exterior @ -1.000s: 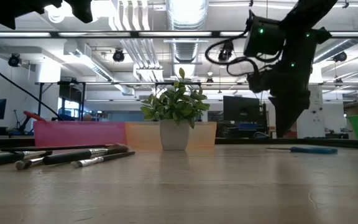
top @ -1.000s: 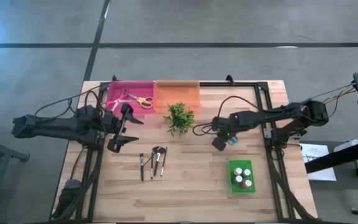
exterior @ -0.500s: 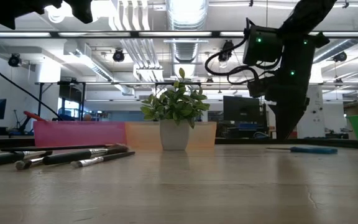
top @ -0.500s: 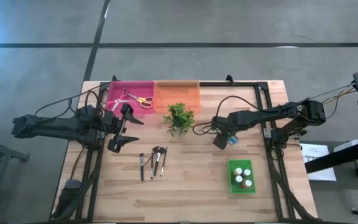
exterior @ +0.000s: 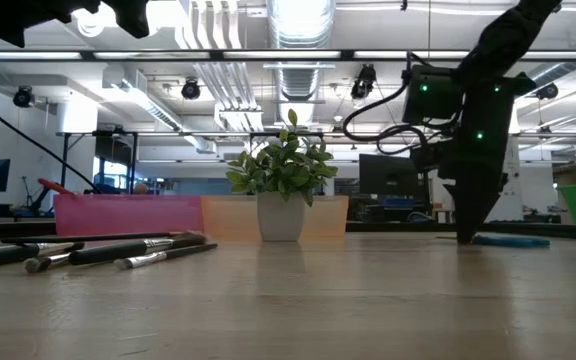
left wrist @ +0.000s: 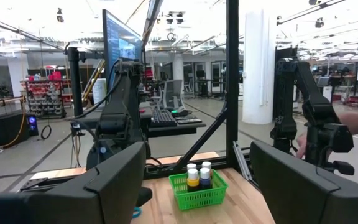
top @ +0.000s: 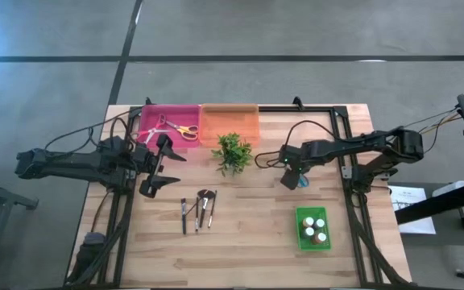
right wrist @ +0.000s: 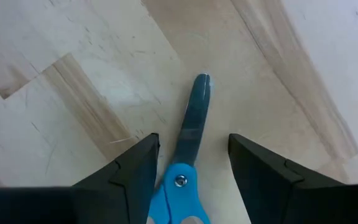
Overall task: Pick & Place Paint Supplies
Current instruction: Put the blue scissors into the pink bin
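Observation:
Several thin dark-handled brushes (top: 198, 208) lie flat on the wooden table, left of centre; they also show in the low view (exterior: 118, 250). Small paint bottles (top: 314, 228) stand in a green basket (top: 300, 229) at the near right. My right gripper (top: 290, 180) points down at the table, open, its fingers on either side of blue scissors (right wrist: 194, 112) that lie flat, just past the pivot (right wrist: 180, 181). I see no touch. My left gripper (top: 163, 165) hangs open above the table's left part, with nothing between its fingers (left wrist: 197, 152).
A pink bin (top: 145, 129) holding other scissors (top: 176, 127) and an orange bin (top: 229, 122) stand at the far edge. A potted leafy plant (top: 233, 151) stands mid-table between the arms. Bare wood lies along the near edge.
My right gripper has come down from above the table until its fingertips are at the tabletop, and has shifted a little toward the table's right edge, over the blue scissors. The scissors have stayed where they were.

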Motion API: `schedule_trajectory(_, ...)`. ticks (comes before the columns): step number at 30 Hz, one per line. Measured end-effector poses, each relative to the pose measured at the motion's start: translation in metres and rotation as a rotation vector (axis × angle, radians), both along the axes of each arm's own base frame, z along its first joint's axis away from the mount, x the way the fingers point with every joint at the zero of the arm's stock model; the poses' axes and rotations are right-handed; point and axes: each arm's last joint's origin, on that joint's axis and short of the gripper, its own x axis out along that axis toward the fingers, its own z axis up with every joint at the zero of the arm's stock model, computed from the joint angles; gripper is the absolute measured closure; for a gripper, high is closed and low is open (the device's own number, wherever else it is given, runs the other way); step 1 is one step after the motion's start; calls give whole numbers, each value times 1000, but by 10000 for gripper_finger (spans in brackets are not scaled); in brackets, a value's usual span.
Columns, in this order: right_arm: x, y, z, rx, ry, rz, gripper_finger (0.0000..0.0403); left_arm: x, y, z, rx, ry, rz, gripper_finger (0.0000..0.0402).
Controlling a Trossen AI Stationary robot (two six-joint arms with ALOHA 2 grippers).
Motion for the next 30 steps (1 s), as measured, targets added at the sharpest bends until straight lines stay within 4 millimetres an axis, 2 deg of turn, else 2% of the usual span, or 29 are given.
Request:
schedule_trajectory(5,-1,1,-2,11,1,-7,246,0,0,0,3,-1,0,103)
schedule_trajectory(14,-1,1,-2,19,0,-12,379,0,0,0,3,1,0,103)
schedule_trajectory(25,0,3,-2,32,-6,21,379,0,0,0,4,2,1,103)
schedule_trajectory(30,5,6,5,37,-36,41,379,0,0,-1,5,9,1,103)
